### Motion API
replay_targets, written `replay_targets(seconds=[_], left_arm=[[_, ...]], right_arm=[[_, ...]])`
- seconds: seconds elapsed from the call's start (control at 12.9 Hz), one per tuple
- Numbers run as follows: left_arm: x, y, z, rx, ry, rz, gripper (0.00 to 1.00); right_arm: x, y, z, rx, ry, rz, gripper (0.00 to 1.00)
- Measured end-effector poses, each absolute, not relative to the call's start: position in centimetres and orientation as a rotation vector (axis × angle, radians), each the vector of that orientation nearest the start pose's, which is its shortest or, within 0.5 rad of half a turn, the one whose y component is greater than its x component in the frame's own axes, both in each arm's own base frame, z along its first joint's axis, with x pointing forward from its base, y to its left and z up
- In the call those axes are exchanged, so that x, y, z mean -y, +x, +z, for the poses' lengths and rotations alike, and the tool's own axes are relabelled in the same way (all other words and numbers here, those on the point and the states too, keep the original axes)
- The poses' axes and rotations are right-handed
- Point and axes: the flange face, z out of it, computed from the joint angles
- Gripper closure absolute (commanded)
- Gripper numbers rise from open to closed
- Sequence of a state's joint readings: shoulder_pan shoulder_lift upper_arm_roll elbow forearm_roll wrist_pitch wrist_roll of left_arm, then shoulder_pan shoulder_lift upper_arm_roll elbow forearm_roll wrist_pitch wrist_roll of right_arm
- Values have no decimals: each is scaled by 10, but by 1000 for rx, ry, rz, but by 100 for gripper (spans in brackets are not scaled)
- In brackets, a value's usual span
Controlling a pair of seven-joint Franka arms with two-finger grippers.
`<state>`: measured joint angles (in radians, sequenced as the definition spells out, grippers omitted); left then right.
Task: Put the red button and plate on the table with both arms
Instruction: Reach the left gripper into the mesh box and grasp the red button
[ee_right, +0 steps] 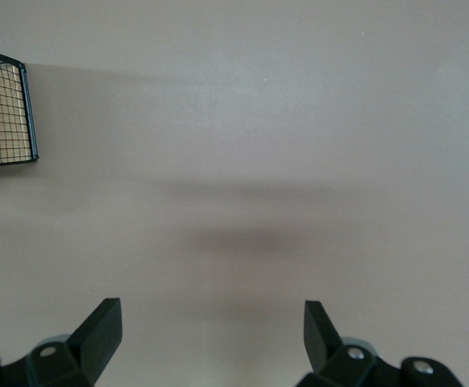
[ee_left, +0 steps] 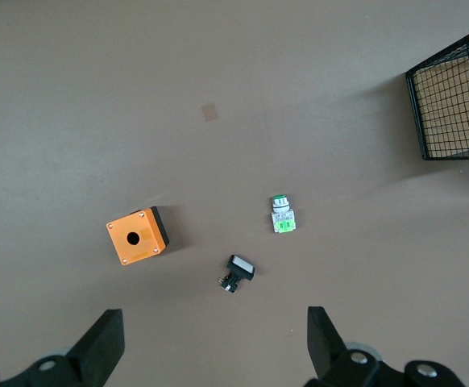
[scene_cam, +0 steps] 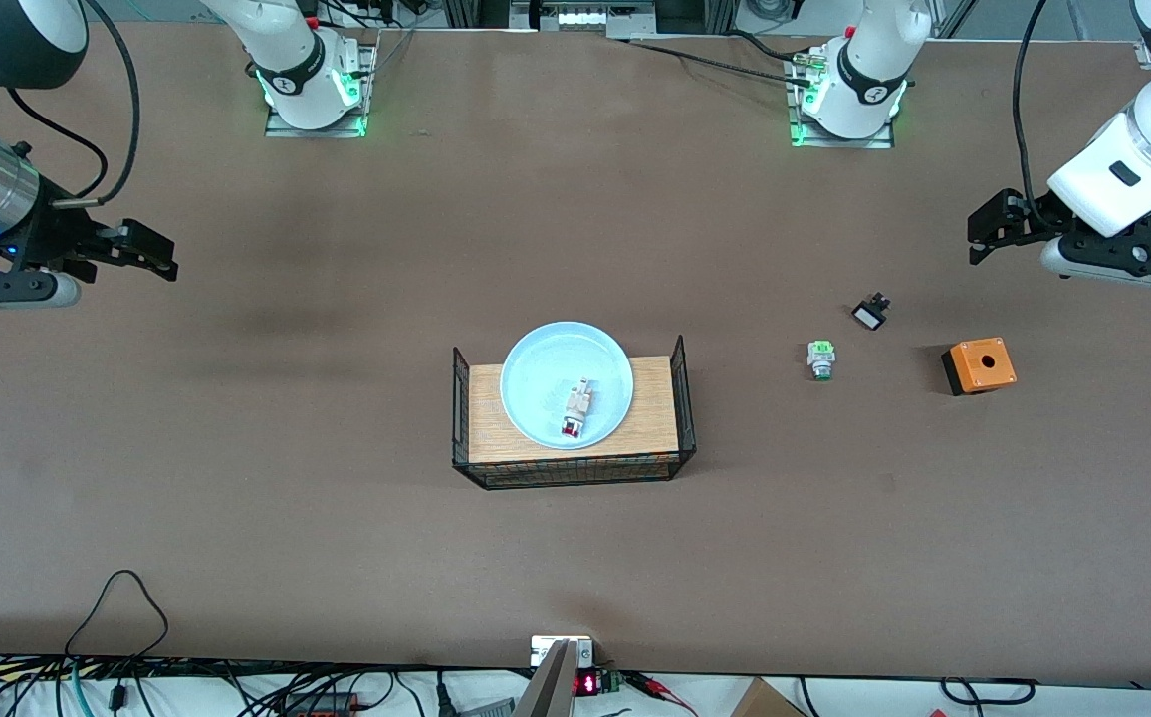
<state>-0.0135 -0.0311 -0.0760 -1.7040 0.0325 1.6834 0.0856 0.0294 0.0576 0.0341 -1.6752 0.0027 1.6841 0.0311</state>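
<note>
The pale blue plate rests on a small wooden tray with black wire sides at the middle of the brown table. The red button lies in the plate, red cap toward the front camera. My left gripper hangs open and empty in the air over the table at the left arm's end, and its wrist view shows wide-apart jaws. My right gripper hangs open and empty over bare table at the right arm's end, jaws also wide in its wrist view.
A green-capped switch, a small black switch with a white cap and an orange box with a hole lie under the left gripper's area. The tray's corner shows in both wrist views.
</note>
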Motion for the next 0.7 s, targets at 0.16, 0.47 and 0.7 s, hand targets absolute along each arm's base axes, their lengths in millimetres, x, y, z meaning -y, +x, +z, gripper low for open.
replay_targets(seconds=[0.16, 0.47, 0.7], left_arm=[[47, 550, 588, -278, -3095, -16, 0], [100, 543, 587, -382, -3178, 6, 0], [193, 539, 585, -402, -3210, 13, 0]], right_arm=[[-42, 577, 543, 66, -3137, 100, 0], [-53, 580, 538, 93, -3136, 106, 0], [-60, 580, 536, 114, -3135, 109, 0]])
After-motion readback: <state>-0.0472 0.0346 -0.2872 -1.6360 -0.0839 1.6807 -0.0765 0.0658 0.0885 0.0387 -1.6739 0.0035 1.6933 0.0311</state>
